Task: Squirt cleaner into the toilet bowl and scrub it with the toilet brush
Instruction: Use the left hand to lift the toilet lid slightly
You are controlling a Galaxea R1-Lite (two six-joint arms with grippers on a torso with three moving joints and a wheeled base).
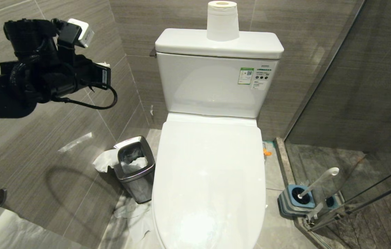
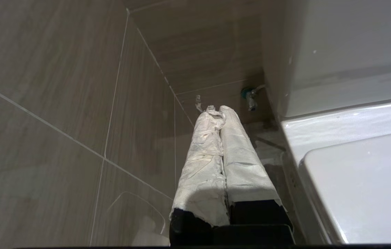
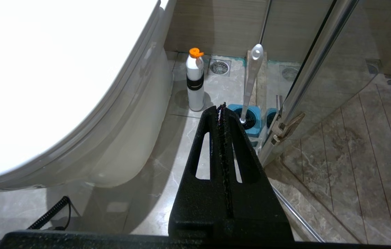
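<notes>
Toilet lid down; left gripper closed by wall, holding nothing

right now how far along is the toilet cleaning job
Nothing looks done yet: the toilet lid is down over the bowl. The toilet brush sits in its holder, and the bottle stands untouched on the floor. In hand: only the left gripper, shut and empty, raised by the wall. The right gripper is shut, low beside the toilet. Opening, squirting and scrubbing remain.
</notes>
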